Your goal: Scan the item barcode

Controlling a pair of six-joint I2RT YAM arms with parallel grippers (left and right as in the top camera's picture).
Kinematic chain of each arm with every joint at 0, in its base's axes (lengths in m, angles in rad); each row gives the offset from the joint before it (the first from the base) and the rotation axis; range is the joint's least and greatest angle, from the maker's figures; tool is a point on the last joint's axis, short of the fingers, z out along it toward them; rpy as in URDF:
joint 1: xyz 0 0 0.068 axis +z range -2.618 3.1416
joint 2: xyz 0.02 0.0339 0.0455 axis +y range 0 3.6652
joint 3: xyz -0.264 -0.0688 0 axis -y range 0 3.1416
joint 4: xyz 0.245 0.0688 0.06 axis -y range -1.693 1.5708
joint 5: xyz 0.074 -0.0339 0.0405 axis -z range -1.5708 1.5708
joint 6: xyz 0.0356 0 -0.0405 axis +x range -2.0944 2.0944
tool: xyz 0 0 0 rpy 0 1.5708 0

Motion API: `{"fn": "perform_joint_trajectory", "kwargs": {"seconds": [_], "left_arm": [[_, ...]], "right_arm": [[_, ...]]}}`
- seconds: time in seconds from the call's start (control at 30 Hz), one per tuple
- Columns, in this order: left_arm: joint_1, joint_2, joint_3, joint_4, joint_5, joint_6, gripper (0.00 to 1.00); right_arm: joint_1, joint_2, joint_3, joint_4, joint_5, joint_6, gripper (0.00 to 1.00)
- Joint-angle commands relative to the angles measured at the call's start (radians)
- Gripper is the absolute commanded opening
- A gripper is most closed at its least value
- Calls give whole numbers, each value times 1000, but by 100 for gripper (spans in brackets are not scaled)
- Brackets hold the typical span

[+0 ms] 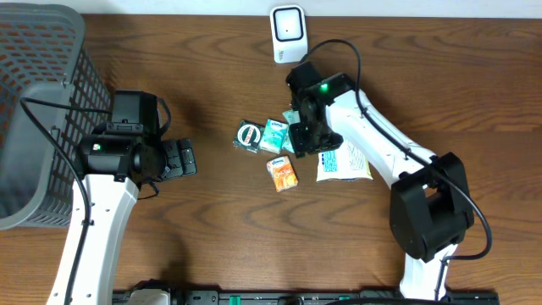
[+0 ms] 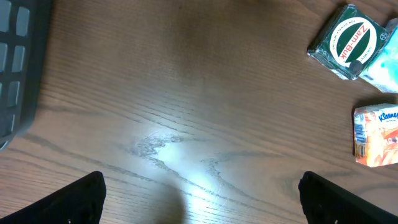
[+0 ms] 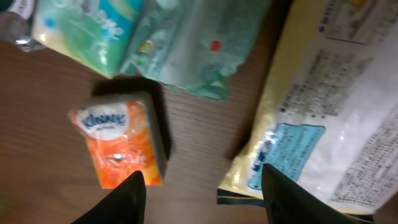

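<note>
Several small items lie in a cluster mid-table: a green Zam-Buk box point(image 1: 248, 136) point(image 2: 348, 42), a teal Kleenex pack point(image 1: 273, 134) point(image 3: 84, 28), an orange Kleenex pack point(image 1: 283, 172) point(image 3: 121, 146) point(image 2: 376, 137), a teal packet point(image 3: 193, 53) and a white pouch point(image 1: 343, 161) point(image 3: 329, 118). The white scanner point(image 1: 288, 32) stands at the table's far edge. My right gripper point(image 1: 305, 140) point(image 3: 205, 199) hovers open over the cluster, with bare wood between the orange pack and the pouch under its jaws. My left gripper point(image 1: 182, 158) point(image 2: 202, 202) is wide open over bare table, left of the items.
A grey mesh basket point(image 1: 34, 110) point(image 2: 18, 62) stands at the table's left edge, behind my left arm. The right arm's black cable loops above the table near the scanner.
</note>
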Motion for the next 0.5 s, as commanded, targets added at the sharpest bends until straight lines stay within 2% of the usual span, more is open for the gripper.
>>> {"fn": "perform_joint_trajectory", "kwargs": {"seconds": [0.0, 0.17, 0.33, 0.47], "left_arm": [[-4, 3, -5, -2, -6, -13, 98], [-4, 3, -5, -2, -6, -13, 98], [-4, 3, -5, -2, -5, -13, 98], [-4, 3, -5, -2, -6, -13, 98]], "right_arm": [[20, -14, -8, 13, -5, 31, 52], [31, -13, -34, 53, 15, 42, 47], [34, -13, -119, 82, 75, 87, 47], [27, -13, -174, 91, 100, 92, 41]]}}
